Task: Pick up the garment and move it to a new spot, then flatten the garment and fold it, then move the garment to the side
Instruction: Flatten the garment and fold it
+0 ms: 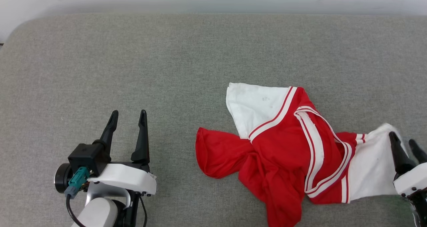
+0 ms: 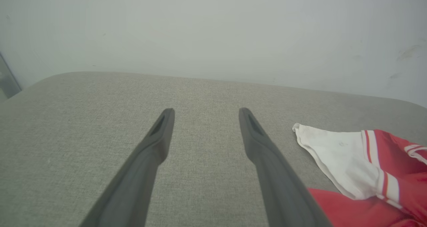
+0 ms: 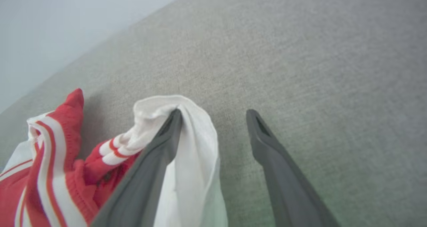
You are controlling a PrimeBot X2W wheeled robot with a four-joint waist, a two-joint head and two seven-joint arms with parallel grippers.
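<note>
Two grippers, and both stand with their fingers spread. Right gripper (image 1: pixel 402 137) first, down at the lower right of the head view: its dark fingers are apart and nothing is clamped between them. From its own wrist, one fingertip (image 3: pixel 173 120) sits pressed into a bunched white sleeve (image 3: pixel 196 147), cloth on either side of it, while the other finger hangs over bare grey fabric. Over to the left gripper (image 1: pixel 129 112), lower left of the head view: fingers wide, nothing between them, poised above the bare surface and well apart from the shirt.

And the shirt (image 1: pixel 283 143) itself lies crumpled on the grey padded table (image 1: pixel 166 53), right of centre. One white sleeve is spread fairly flat toward the far side, the red body is heaped in folds toward the near edge, and red-and-white striped trim loops across the middle. The other white sleeve stretches out to the right, reaching that right gripper. Beyond the table's far edge rises a pale wall (image 2: pixel 200 26)
</note>
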